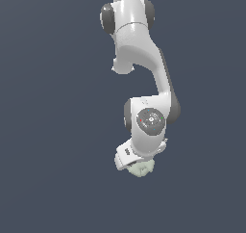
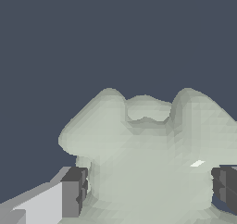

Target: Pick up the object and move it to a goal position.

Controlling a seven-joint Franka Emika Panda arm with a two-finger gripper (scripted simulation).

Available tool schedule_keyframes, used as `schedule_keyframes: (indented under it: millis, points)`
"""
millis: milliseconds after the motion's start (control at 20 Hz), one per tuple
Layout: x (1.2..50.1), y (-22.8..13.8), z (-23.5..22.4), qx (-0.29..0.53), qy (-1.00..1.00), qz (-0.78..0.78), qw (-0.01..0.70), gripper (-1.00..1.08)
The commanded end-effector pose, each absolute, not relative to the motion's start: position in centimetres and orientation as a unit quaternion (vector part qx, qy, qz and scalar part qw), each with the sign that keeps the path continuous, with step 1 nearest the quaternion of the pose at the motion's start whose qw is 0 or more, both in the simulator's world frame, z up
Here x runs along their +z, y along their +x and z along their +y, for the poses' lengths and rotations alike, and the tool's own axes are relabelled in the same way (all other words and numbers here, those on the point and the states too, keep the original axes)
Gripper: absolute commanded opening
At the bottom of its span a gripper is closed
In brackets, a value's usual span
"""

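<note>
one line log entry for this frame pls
phase: grasp | end effector: fingers on both sides of object, contact unclear | object: under end effector in exterior view | goal: not visible

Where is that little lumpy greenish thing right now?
In the exterior view the pale grey-green lumpy object sits low in the picture, directly under the white gripper. The wrist view shows it between the two dark fingertips.
</note>
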State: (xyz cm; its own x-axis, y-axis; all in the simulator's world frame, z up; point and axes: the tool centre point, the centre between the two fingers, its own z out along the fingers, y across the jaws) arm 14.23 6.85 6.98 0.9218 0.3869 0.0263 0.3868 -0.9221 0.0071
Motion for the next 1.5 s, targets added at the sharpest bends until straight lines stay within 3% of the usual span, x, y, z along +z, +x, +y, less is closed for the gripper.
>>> schedule_keyframes:
  millis: [0, 650, 1450]
  points:
    - [8.1, 13.8, 6.7, 0.014, 0.98, 0.197, 0.001, -1.0]
    - [17.6, 9.0, 5.7, 0.01, 0.98, 0.197, 0.001, -1.0]
    - [33.8, 1.6, 4.2, 0.004, 0.98, 0.198, 0.001, -1.0]
